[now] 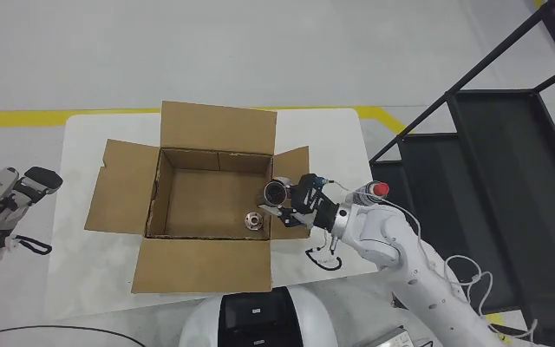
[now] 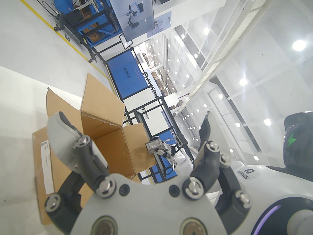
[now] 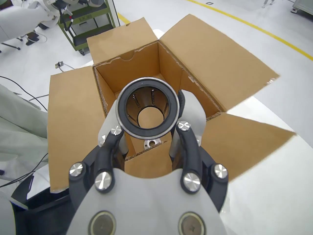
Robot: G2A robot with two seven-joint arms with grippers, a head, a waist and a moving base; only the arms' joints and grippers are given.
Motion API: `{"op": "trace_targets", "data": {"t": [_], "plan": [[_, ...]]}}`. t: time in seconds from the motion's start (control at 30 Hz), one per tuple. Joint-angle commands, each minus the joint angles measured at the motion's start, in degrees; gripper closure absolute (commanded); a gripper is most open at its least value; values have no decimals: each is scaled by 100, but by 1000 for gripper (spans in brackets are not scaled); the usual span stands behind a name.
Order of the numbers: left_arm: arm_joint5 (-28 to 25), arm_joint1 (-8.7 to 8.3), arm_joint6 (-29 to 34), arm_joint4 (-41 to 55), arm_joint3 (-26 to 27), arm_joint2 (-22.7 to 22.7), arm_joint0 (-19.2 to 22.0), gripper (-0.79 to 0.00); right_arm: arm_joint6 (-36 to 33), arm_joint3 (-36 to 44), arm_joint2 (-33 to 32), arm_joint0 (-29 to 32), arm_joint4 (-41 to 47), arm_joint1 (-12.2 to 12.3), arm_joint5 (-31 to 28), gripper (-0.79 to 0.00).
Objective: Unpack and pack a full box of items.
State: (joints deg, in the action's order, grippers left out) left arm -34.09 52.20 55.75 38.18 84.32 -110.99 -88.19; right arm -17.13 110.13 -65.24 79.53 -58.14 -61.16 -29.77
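Right gripper clamps a metal bearing above the right wall of the box, a flange on its floor.

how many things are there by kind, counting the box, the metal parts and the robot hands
cardboard box: 1
metal cylinder, held over the box: 1
small flanged metal part, on the box floor: 1
robot hands: 2, namely the right hand, shut on the cylinder, and the left hand, open and off to the side
total: 5
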Motion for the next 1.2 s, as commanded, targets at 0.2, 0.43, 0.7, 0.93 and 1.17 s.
{"op": "trace_targets", "data": {"t": [0.2,0.43,0.7,0.93,1.17], "plan": [[0,0,0,0,0,0,0,-785,54,-523,746,-820,-112,-206,512,0],[0,0,0,0,0,0,0,-785,54,-523,746,-820,-112,-206,512,0],[0,0,0,0,0,0,0,-785,90,-478,795,-828,-131,-226,562,0],[0,0,0,0,0,0,0,-785,-107,-879,1498,-1793,-148,-476,587,0],[0,0,0,0,0,0,0,-785,-156,-1990,2316,-2844,-12,-869,710,0]]}}
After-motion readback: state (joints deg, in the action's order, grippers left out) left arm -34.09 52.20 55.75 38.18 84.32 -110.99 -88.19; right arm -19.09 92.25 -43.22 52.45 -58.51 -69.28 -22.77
